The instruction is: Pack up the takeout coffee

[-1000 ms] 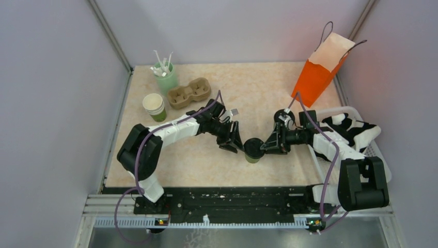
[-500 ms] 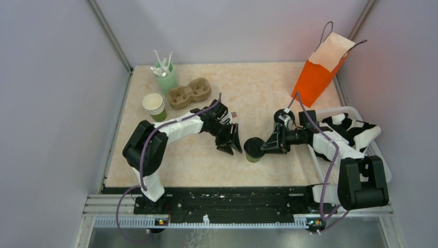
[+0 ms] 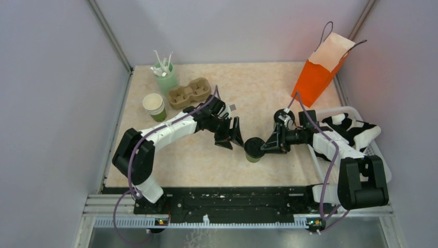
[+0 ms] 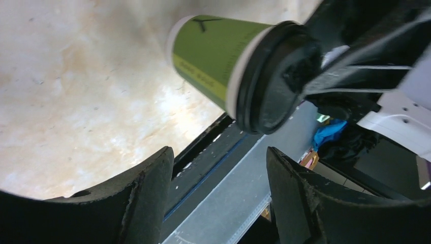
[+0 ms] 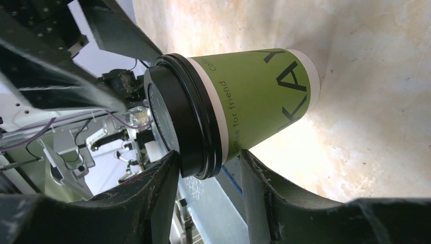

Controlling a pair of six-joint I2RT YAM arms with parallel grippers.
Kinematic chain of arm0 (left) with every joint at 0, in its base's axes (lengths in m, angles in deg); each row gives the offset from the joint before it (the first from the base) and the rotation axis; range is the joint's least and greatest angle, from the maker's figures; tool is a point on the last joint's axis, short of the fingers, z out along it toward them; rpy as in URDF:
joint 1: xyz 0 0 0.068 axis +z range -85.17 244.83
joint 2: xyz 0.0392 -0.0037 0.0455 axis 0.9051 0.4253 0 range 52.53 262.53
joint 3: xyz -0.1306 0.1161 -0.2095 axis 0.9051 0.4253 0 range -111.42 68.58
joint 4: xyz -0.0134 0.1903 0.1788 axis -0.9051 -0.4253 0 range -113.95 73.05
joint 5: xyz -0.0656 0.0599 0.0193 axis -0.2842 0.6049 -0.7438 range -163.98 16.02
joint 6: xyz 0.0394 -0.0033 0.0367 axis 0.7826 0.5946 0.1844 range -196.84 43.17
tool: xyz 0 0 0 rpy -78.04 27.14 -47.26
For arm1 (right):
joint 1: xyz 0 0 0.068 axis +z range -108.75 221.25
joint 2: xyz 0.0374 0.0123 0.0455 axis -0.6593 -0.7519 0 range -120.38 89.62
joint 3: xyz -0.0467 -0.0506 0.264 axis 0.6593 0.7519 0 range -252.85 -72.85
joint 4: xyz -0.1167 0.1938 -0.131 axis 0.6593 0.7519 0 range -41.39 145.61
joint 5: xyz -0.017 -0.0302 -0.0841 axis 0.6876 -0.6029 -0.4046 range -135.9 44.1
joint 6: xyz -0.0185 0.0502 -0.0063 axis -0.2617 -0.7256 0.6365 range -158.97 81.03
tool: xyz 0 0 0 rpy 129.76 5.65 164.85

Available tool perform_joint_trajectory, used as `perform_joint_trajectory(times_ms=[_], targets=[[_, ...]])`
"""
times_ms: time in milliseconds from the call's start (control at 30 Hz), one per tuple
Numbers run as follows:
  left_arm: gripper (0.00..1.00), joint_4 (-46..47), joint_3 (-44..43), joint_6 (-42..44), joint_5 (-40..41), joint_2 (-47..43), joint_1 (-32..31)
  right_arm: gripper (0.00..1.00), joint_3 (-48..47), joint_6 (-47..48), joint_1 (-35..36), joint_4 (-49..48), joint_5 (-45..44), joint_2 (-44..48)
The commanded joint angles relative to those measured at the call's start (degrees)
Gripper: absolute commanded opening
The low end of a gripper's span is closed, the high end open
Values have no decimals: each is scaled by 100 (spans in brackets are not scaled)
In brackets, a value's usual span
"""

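The takeout coffee (image 3: 253, 150), olive-green and cream with a black lid, stands upright on the table near the front middle. My right gripper (image 3: 266, 146) reaches it from the right and is shut on its lid rim. In the right wrist view one finger (image 5: 162, 178) lies on the lid top and the other presses the cup wall under the rim of the coffee (image 5: 254, 101). My left gripper (image 3: 232, 138) is open and empty, just left of the cup and apart from it. The cup (image 4: 223, 56) shows beyond the left gripper (image 4: 218, 152) in the left wrist view.
An orange paper bag (image 3: 321, 72) stands open at the back right. A cardboard cup carrier (image 3: 189, 93), a lidless cup stack (image 3: 154, 107) and a pale-green cup of white sticks (image 3: 165, 75) are at the back left. A white basket (image 3: 338, 110) holding a black-and-white cloth sits at the right.
My left arm has shifted slightly, its open gripper moving a little back beside the cup. The cup and my right gripper have not moved.
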Motion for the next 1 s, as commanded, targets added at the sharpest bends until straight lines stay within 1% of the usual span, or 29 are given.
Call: perform_joint_trajectory(times_ms=[0,167,367,667,967], targets=[[74,519,19,-186,-357,-232,9,47,-163,134,-43,92,-214,-107],[72,575,-88,-202,-436,20,-8,47,-146,152,-45,113,-196,-89],[63,667,-153,-182,-507,242,-18,47,-94,145,-38,109,-187,-35],[63,596,-175,-160,-436,378,-48,47,-72,135,-46,65,-187,-60],[60,101,-97,68,54,689,-96,46,5,37,-44,-34,-262,-62]])
